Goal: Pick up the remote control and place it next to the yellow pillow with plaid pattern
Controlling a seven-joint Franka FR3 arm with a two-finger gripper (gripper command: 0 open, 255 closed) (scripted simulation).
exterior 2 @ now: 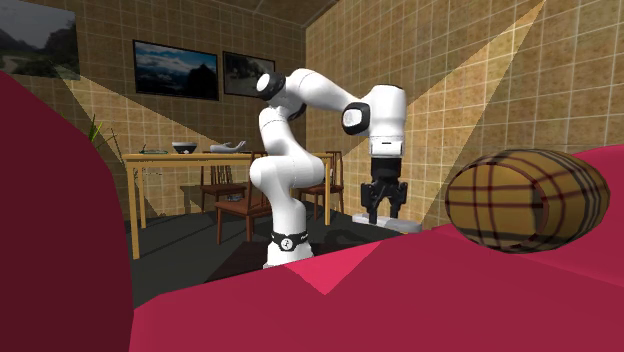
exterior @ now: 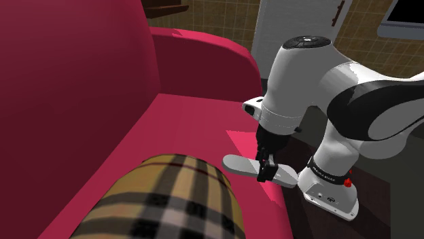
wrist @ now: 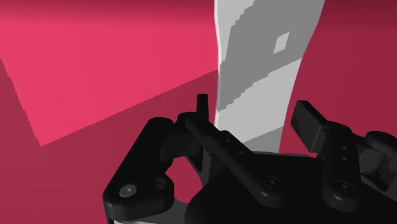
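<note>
The remote (exterior: 238,163), drawn pale grey, lies flat on the seat of the red sofa (exterior: 190,115). It is near the pillow (exterior: 170,200) but not touching it, and a strip of red seat shows between them. In the shoulder view it sits off the pillow's right end. The pillow is a tan roll crossed by a dark plaid of brown and black stripes, and it lies on its side on the same seat.

The black gripper (exterior: 266,174) points down onto the remote, about midway along its length. In the wrist view the fingers (wrist: 310,122) are spread, one on each long side of the remote (wrist: 257,63). A sliver of red shows between one finger and the remote's edge. Whether the other finger touches it cannot be told. The remote runs straight away from the gripper (wrist: 254,113) and bears a small lighter diamond mark.

In the second exterior view the gripper (exterior 2: 383,212) hangs to the left of the pillow (exterior 2: 525,200), about level with it, behind the sofa's (exterior 2: 400,290) red edge. The white arm (exterior 2: 290,150) rises from its base farther left of the pillow, then bends over and down. Farther still from the pillow stand chairs (exterior 2: 228,195), and framed pictures (exterior 2: 175,68) hang on a tiled wall (exterior 2: 450,80).
</note>
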